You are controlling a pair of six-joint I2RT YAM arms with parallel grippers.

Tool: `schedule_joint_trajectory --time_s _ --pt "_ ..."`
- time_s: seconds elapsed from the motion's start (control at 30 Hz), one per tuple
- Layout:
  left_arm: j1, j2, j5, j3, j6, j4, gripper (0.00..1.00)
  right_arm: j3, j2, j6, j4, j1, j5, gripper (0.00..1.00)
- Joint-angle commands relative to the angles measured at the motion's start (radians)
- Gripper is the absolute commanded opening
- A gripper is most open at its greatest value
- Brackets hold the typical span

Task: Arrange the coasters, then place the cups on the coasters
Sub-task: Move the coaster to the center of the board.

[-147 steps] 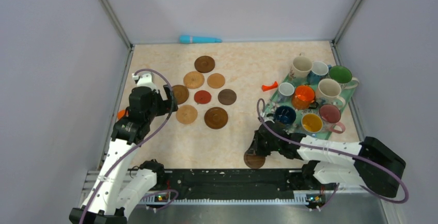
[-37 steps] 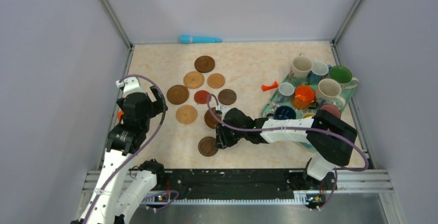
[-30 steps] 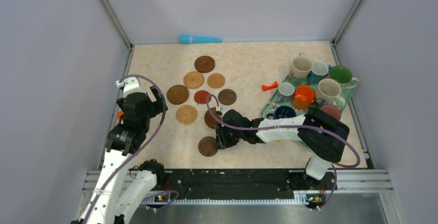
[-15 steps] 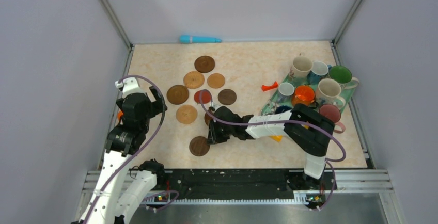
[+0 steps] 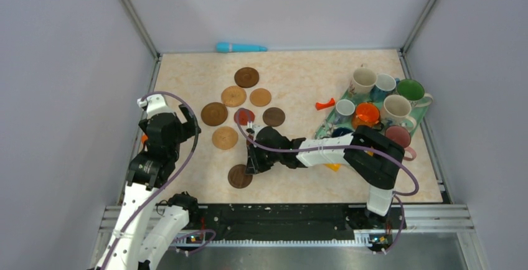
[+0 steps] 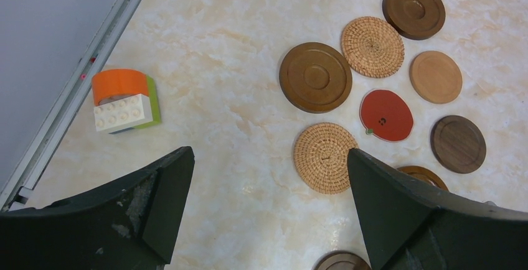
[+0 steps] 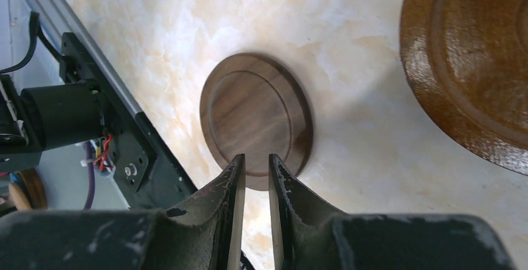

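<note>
**Right arm at a stray dark coaster; cups stand on the tray**

The red coaster [image 6: 386,116] sits inside a loose cluster of discs. A dark disc [image 5: 246,77] lies farthest beyond it. A woven coaster [image 6: 372,46] and a pale tan coaster [image 6: 436,76] lie just beyond it. A wide brown coaster [image 6: 315,77] is on its left, a walnut coaster [image 6: 458,144] on its right, and a second woven coaster [image 6: 324,157] on its near left. A larger dark brown coaster [image 7: 473,65] lies just on its near side, mostly covered by the right arm in the overhead view.

One more, a grooved dark coaster [image 7: 255,117], lies flat on the table well to the near side of the red coaster, apart from the cluster. The right gripper [image 7: 256,158] is at this disc's right rim. Its jaws are drawn almost together, with only a slit between them. The wrist view does not show whether they pinch the rim or merely rest on it.

The left gripper [image 6: 269,153] hangs to the left of the red coaster, jaws spread wide and holding nothing.

The cups [image 5: 396,107] are crowded on a teal tray [image 5: 328,125] well to the right of the red coaster. Among them are a green cup [image 5: 410,89], an orange cup [image 5: 366,116] and a pink cup [image 5: 398,137].

A brick block [image 6: 121,102] sits far to the left of the red coaster.
</note>
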Motion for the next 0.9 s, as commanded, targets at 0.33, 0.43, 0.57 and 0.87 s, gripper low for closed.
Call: schedule_joint_trajectory --time_s 0.33,0.43,0.57,0.87 --pt "-0.004 -0.009 -0.027 0.024 -0.015 0.019 0.99 0.125 0.127 -0.028 0.041 0.026 0.000 0.20" --pt "-0.004 -0.010 -0.029 0.024 -0.015 0.020 0.99 0.149 0.148 -0.044 0.019 0.026 0.050 0.20" --pt "-0.004 -0.008 -0.029 0.024 -0.015 0.020 0.99 0.176 0.163 -0.071 -0.012 0.019 0.143 0.20" --pt "-0.004 -0.007 -0.030 0.024 -0.015 0.020 0.99 0.222 0.202 -0.106 -0.027 -0.023 0.191 0.20"
